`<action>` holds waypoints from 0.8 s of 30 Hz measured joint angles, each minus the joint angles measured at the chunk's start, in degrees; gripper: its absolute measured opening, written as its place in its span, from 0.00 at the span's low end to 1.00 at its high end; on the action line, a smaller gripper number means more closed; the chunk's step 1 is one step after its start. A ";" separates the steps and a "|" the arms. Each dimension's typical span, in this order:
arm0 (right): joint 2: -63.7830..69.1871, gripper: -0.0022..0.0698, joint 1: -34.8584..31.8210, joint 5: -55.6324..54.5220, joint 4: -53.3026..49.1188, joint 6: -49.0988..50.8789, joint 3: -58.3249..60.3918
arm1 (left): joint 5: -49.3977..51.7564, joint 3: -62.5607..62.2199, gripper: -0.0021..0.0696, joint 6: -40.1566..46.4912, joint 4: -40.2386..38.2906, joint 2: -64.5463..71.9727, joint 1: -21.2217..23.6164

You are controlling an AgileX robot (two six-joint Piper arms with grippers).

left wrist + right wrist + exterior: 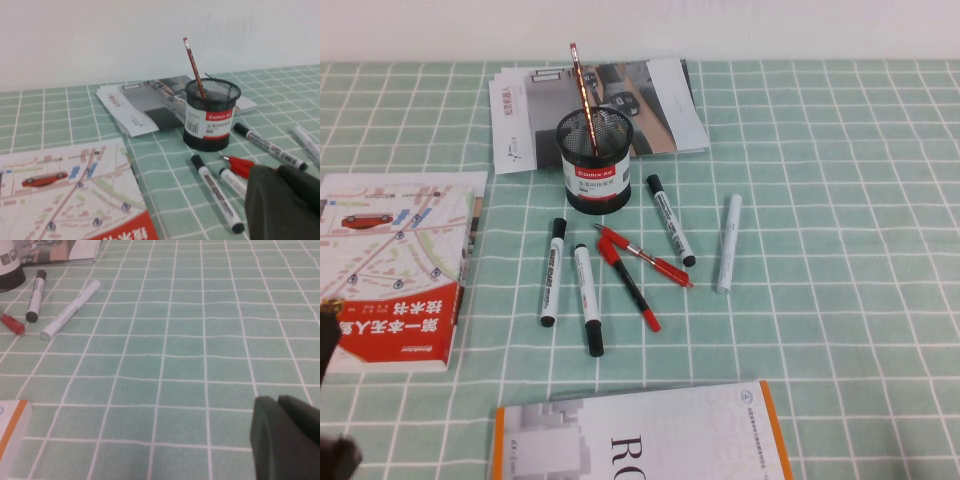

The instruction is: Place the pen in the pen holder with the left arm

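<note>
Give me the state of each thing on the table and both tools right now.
pen: standing tilted in the pen holder
pen holder: upright
left tool: shut, empty, above the table's left side
right tool: low over bare cloth
capless marker: lying flat
red ballpoints: lying crossed

A table under a green checked cloth (840, 180) meets a plain white wall (100, 40).
</note>
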 joint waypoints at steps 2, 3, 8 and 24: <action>0.00 0.00 0.00 0.00 0.00 0.00 0.00 | 0.49 2.59 0.03 0.00 0.00 -3.63 0.00; 0.00 0.00 0.00 0.00 0.00 0.00 0.00 | 0.38 3.69 0.03 0.00 0.00 -4.99 0.00; 0.00 0.00 0.00 0.00 0.00 0.00 0.00 | -0.48 9.84 0.03 2.43 -2.40 -13.67 3.13; 0.00 0.00 0.00 0.00 0.48 0.00 0.00 | 8.53 16.19 0.03 3.47 -9.82 -23.09 18.73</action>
